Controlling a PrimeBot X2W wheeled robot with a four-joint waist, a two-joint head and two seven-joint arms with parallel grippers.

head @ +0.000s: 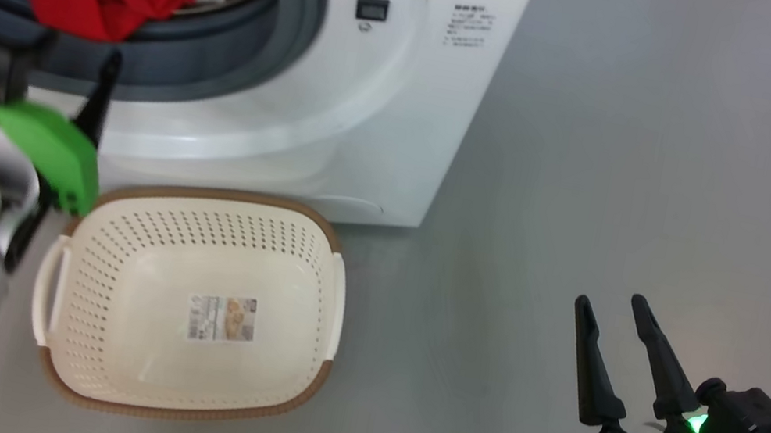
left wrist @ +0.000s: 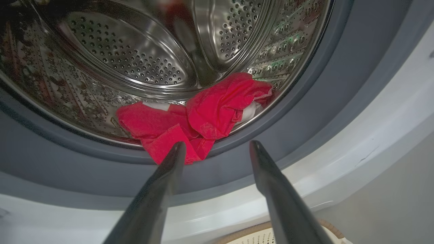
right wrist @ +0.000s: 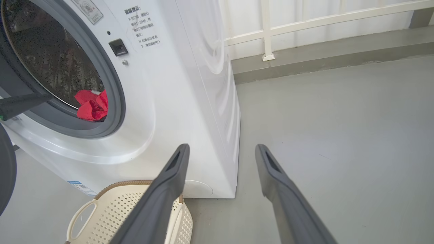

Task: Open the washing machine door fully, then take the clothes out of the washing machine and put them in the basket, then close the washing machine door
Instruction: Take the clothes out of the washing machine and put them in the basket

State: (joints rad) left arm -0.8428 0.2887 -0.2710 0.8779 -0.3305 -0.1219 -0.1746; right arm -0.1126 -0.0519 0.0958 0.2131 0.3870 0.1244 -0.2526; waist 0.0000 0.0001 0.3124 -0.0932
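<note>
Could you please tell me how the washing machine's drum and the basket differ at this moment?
The drum is shiny steel; the basket is cream plastic with a brown rim. The drum holds the red clothes; the basket holds only a paper label. Both are perforated.

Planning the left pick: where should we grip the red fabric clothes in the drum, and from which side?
Likely the flap of the soft red clothes hanging over the grey rubber gasket, straight in from the front: nearest loose fold, right ahead of the open left gripper.
</note>
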